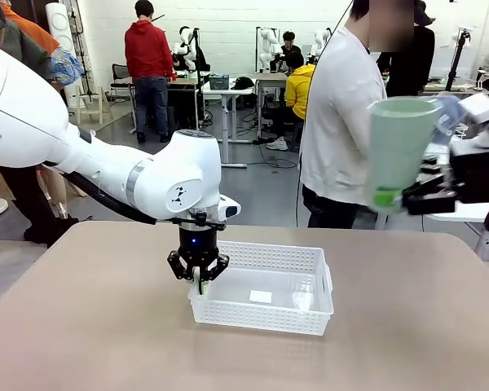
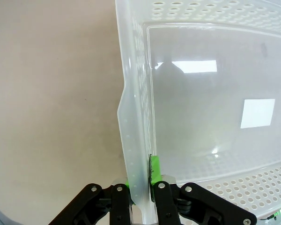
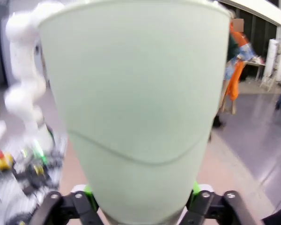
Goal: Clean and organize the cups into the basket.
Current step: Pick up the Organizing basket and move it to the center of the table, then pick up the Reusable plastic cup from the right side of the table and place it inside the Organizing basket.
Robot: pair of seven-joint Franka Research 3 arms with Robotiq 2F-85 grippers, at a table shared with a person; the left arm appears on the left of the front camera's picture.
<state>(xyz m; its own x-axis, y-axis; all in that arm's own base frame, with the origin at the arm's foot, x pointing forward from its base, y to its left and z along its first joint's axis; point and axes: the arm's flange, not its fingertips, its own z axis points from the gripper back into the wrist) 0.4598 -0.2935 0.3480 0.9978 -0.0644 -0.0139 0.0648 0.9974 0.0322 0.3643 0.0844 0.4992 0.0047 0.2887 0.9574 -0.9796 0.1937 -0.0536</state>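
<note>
The right gripper (image 1: 395,197) clamps the narrow base of the mint-green cup (image 1: 401,151), holding it mouth-up in the air above the right part of the tabletop, well apart from the basket (image 1: 265,316). The cup looks light, stiff and matte. Its taper means a hold low on the base could let it tip or slide, so a hold around the middle would likely be steadier. The basket sits near the middle of the tabletop. The left gripper (image 1: 199,281) pinches the short wall at its left end, close to the near corner. Its thin plastic probably flexes, so it should be pulled gently.

The left wrist view shows up close that the left gripper (image 2: 140,192) has one finger inside and one outside the basket's wall (image 2: 131,117), which bows slightly there, and a white label (image 2: 257,113) lies on the basket's floor. The right wrist view shows green pads of the right gripper (image 3: 140,208) pressing both sides of the cup (image 3: 136,108).
</note>
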